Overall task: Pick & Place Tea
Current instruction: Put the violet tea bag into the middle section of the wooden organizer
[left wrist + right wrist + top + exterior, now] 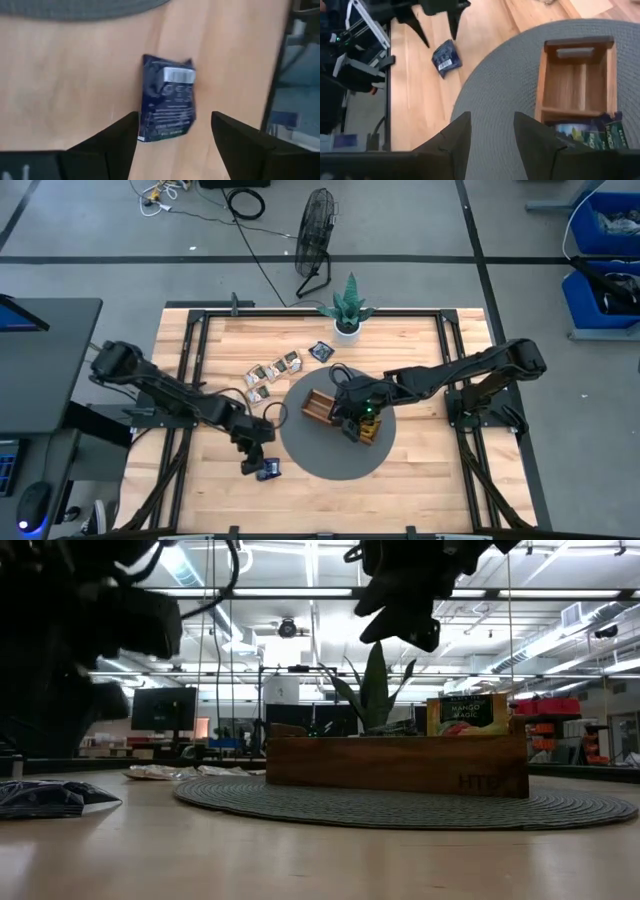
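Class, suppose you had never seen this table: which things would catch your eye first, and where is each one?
Probably the round grey mat at the table's centre, bearing a brown wooden compartment tray with tea sachets standing in one end. The right gripper hovers open over that tray. Beside the mat, the left gripper hangs open above a dark navy sachet lying flat on the wood.

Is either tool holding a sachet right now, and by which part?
Neither. The left tool stands open over a navy sachet lying on the table; the right tool is open and empty.
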Controlling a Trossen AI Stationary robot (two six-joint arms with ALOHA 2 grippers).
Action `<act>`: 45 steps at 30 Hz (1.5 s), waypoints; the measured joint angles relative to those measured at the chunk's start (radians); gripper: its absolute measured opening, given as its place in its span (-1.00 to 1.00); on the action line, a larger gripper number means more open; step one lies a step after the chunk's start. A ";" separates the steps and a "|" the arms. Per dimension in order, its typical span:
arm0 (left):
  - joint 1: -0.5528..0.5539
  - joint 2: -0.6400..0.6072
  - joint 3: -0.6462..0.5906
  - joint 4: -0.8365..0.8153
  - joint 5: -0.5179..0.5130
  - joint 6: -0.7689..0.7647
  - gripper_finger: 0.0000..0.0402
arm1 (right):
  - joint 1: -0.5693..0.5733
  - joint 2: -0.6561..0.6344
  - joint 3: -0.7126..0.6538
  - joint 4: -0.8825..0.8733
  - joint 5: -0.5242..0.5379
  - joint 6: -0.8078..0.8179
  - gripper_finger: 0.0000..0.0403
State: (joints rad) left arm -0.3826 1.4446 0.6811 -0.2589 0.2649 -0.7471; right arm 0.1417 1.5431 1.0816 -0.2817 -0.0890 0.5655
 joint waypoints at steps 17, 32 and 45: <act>-0.054 0.130 0.003 0.017 -0.064 0.061 0.04 | 0.010 -0.021 0.000 -0.007 0.069 0.079 -0.22; -0.055 0.134 0.002 0.023 -0.207 0.218 -0.77 | 0.011 -0.021 -0.001 -0.012 0.133 0.213 -0.22; -0.053 0.115 -0.002 0.023 -0.202 0.229 -0.99 | 0.011 -0.021 -0.001 0.034 0.113 0.242 -0.22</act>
State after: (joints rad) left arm -0.4355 1.5599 0.6791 -0.2360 0.0630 -0.5182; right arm 0.1528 1.5219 1.0805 -0.2481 0.0241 0.8080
